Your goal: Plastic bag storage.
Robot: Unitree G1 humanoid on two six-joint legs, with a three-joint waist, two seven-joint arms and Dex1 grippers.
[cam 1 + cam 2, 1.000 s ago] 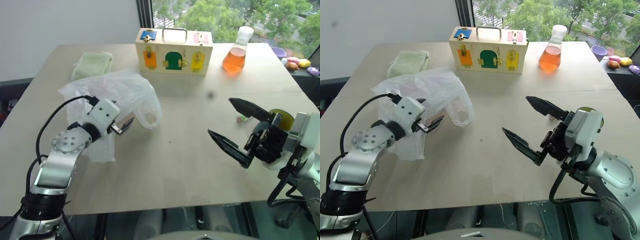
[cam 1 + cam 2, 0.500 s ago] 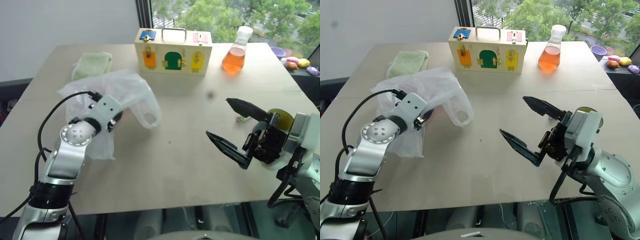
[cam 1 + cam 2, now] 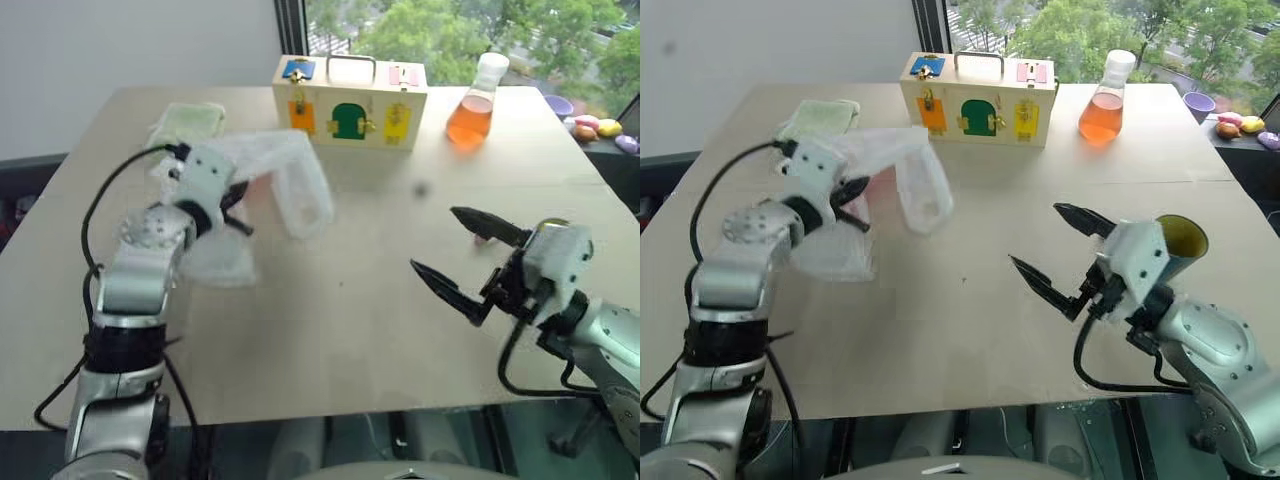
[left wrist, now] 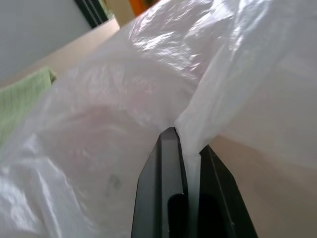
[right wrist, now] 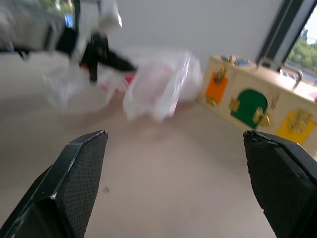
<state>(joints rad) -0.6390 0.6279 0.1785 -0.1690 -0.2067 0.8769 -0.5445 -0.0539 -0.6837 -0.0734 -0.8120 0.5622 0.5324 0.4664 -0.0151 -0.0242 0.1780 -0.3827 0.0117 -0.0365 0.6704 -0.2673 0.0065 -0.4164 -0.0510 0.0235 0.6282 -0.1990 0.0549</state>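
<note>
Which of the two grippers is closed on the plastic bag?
The left gripper: its black fingers pinch a fold of the plastic bag. The right gripper stands wide open over the bare table, holding nothing.

A pale wooden table [image 3: 970,330] holds a wooden latch box [image 3: 979,97] with orange, green and yellow doors at its far edge. Just beside it stands a flask of orange liquid [image 3: 1104,101]. A folded pale green cloth [image 3: 820,117] lies toward the far left corner. Beyond the table's right edge sit small colourful objects [image 3: 1230,122], possibly toys.
</note>
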